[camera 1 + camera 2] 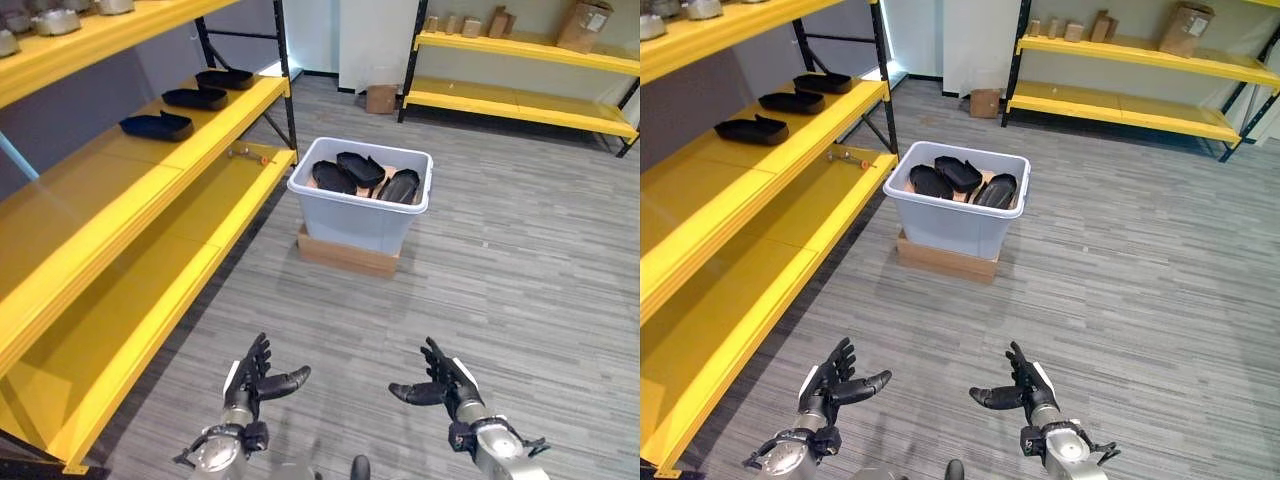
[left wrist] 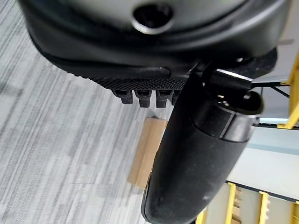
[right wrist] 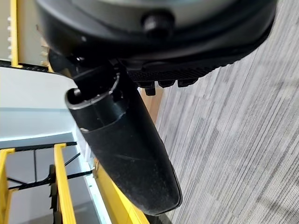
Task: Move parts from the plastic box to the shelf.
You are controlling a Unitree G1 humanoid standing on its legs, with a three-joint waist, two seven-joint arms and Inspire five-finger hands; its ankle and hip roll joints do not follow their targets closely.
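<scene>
While both hands hang low over the grey plank floor (image 1: 520, 290), the left hand (image 1: 252, 380) and the right hand (image 1: 447, 384) hold nothing, fingers spread and relaxed, thumbs turned toward each other, well apart from the box. No writing can be read on anything here. The plastic box (image 1: 362, 219), pale grey-white, stands ahead of the hands on a flat brown cardboard base (image 1: 345, 255), just beside the corner post of the yellow shelf (image 1: 120, 205) that runs along the robot's left. Inside the box lie black parts (image 1: 362, 170); three can be counted at the top, overlapping one another, and whether more lie beneath them cannot be told. Three more black parts (image 1: 157, 125) sit in a row on the shelf's middle level, apart from one another. On the lowest level near the post lies one small tool-like object (image 1: 250, 153) with an orange tip. Grey metal items (image 1: 55, 20) rest on the top level; their number is unclear. A second yellow shelf (image 1: 520, 100) stands along the far wall, carrying several cardboard boxes (image 1: 583, 24) on its upper level, and one small cardboard box (image 1: 381, 98) sits on the floor beside it.
</scene>
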